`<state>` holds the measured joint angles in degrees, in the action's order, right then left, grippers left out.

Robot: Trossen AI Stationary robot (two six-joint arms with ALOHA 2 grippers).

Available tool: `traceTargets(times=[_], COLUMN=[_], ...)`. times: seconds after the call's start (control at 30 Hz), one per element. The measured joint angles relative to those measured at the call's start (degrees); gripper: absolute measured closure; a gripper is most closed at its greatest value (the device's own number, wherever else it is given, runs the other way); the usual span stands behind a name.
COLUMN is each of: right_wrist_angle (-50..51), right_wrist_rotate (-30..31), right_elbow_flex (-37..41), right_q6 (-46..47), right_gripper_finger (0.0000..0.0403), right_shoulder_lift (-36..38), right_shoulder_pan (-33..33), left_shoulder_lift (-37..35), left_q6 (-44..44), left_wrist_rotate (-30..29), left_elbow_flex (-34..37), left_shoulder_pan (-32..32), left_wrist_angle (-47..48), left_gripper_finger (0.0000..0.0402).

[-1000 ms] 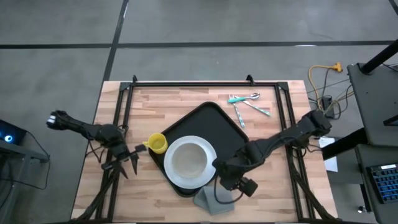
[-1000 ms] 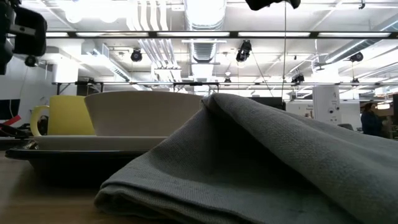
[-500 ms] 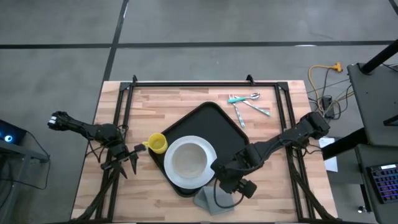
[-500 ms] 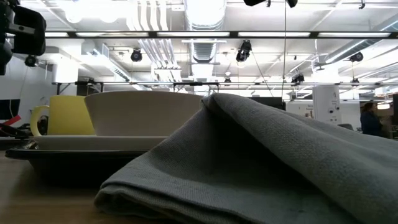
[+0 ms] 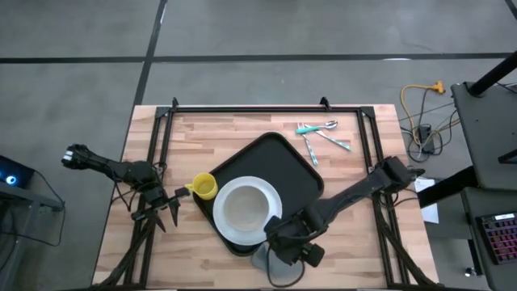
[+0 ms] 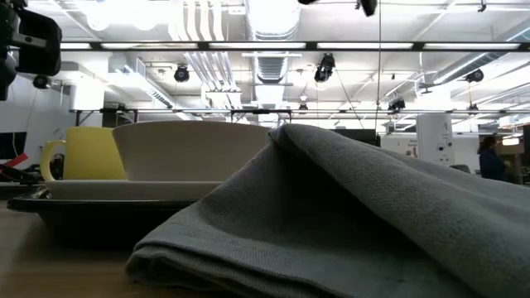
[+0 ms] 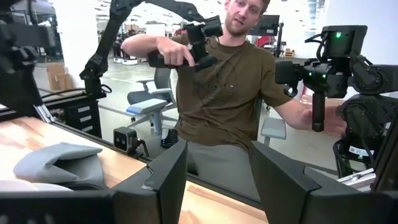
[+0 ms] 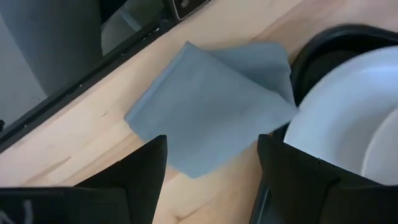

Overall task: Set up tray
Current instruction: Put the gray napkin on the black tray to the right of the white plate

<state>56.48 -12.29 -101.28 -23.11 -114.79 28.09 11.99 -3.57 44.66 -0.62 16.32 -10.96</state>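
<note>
The black tray (image 5: 283, 166) lies askew in the middle of the table. On its near part rests a white plate (image 5: 271, 212) carrying a white bowl (image 5: 244, 208). A yellow cup (image 5: 203, 187) stands at the tray's left corner. A folded grey napkin (image 8: 208, 106) lies flat on the wood at the near edge, one corner by the tray's rim. My right gripper (image 8: 211, 155) hovers open above the napkin, fingers pointing steeply down, and hides most of the napkin from the high view. My left gripper (image 7: 214, 180) waits open at the table's left edge.
Cutlery with teal handles (image 5: 321, 133) lies on the wood at the far right. A black frame rail (image 5: 242, 109) runs along the table's far edge. A seated person (image 7: 217, 93) is close beyond the near edge. Bare wood shows right of the tray.
My right gripper has travelled toward the table's left and near edge, sinking a little, from beside the plate to over the napkin. It stays open. The napkin, plate and tray have not shifted.
</note>
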Motion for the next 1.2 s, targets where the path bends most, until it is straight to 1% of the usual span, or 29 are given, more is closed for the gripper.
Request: traceTargets(times=[0.2, 0.33, 0.47, 0.63, 0.8, 0.9, 1.2], right_wrist_angle=[8.25, 12.82, 16.36, 19.83, 19.99, 19.32, 17.16], right_wrist_rotate=[0.26, 0.27, 0.46, 0.88, 4.76, 6.56, 8.02], right_elbow_flex=[-10.65, -17.76, -24.18, -30.29, -33.59, -33.74, -33.70], right_q6=[-5.32, -6.86, -8.30, -10.73, -13.86, -15.30, -16.73], right_gripper_finger=[0.0161, 0.0161, 0.0161, 0.0161, 0.0161, 0.0161, 0.0161], right_shoulder_lift=[-8.34, -13.92, -18.34, -22.67, -25.01, -25.65, -26.52], right_shoulder_pan=[1.55, 1.89, 2.02, 2.22, 2.24, 2.28, 2.28], left_shoulder_lift=[0.02, 0.00, 0.00, 0.00, 0.00, 0.00, 0.02], left_q6=[0.00, -0.02, 0.00, 0.00, 0.00, 0.00, 0.00], left_wrist_rotate=[0.02, 0.02, 0.00, 0.01, 0.02, 0.02, 0.00], left_elbow_flex=[0.02, 0.02, 0.02, 0.02, 0.02, 0.02, 0.02], left_shoulder_pan=[-0.01, -0.02, -0.02, -0.01, -0.02, -0.02, 0.00], left_wrist_angle=[-0.01, 0.00, 0.00, 0.00, 0.00, 0.00, 0.02], left_gripper_finger=[0.0242, 0.0242, 0.0242, 0.0242, 0.0242, 0.0242, 0.0242])
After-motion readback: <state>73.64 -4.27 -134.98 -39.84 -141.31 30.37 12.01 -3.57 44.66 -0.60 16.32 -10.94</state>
